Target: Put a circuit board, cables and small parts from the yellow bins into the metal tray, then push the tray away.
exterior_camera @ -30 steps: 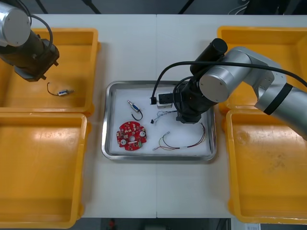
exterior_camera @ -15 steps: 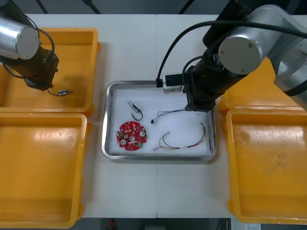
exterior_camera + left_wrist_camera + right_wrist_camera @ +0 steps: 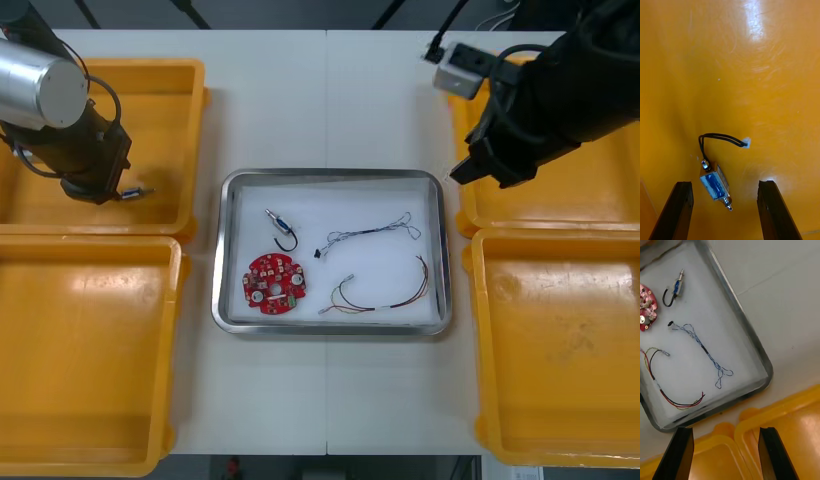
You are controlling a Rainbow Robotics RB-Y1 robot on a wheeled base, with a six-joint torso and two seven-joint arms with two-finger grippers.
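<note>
Metal tray (image 3: 330,176) sits mid-table between the yellow bins (image 3: 560,360), holding a red circuit board (image 3: 275,283), a blue and white cable (image 3: 365,234), a red and yellow cable (image 3: 385,296) and a small metal part (image 3: 282,228). Right gripper (image 3: 726,429) hangs over the right bins' rims beside the tray's corner, fingers wide and empty. Left gripper (image 3: 725,183) is low in the far left bin (image 3: 160,100), also spread wide, with a second small metal part (image 3: 715,183) between its fingers.

The four bins (image 3: 90,350) are plain yellow on a pale table (image 3: 330,100). The metal tray (image 3: 330,176) has a shiny silver rim and a white floor. Inside it:

- a red circuit board (image 3: 275,283) with pale spots
- a twisted blue-and-white cable (image 3: 365,234)
- a red-and-yellow cable (image 3: 395,298)
- a silver-and-blue small part (image 3: 281,226) with a black lead

The far left bin's part (image 3: 716,184) is silver with a blue wrap and black wires.
</note>
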